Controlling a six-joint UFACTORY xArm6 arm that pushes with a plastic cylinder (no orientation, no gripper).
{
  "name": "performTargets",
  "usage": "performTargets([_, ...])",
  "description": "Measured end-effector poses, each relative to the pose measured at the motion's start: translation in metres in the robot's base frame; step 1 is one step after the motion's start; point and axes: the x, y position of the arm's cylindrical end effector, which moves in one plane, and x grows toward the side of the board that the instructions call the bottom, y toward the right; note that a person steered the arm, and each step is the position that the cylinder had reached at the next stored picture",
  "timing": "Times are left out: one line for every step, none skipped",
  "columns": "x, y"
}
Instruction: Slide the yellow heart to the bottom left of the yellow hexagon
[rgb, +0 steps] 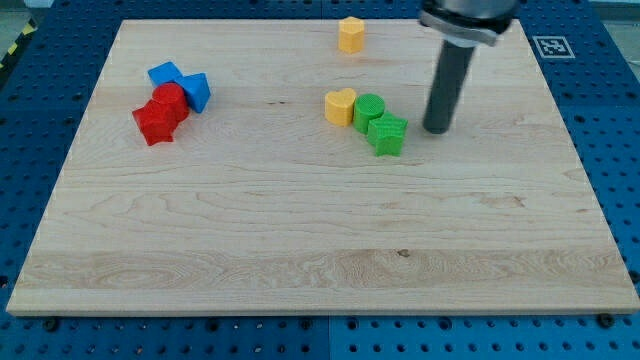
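Note:
The yellow heart (340, 106) lies near the board's middle, touching a round green block (368, 110) on its right. The yellow hexagon (351, 34) sits near the view's top, above the heart and slightly to its right. My tip (436, 130) rests on the board to the right of the green star-like block (387, 134), a short gap from it and well to the right of the heart.
Two blue blocks (182, 84) and two red blocks (161, 113) cluster at the view's left. The wooden board (320, 250) lies on a blue perforated table. A fiducial marker (552, 46) sits at the top right, off the board.

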Motion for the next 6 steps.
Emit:
performTargets([0.052, 0.006])
performTargets([0.100, -0.031])
performTargets([0.093, -0.092])
performTargets([0.043, -0.131])
performTargets([0.008, -0.127])
performTargets([-0.012, -0.123])
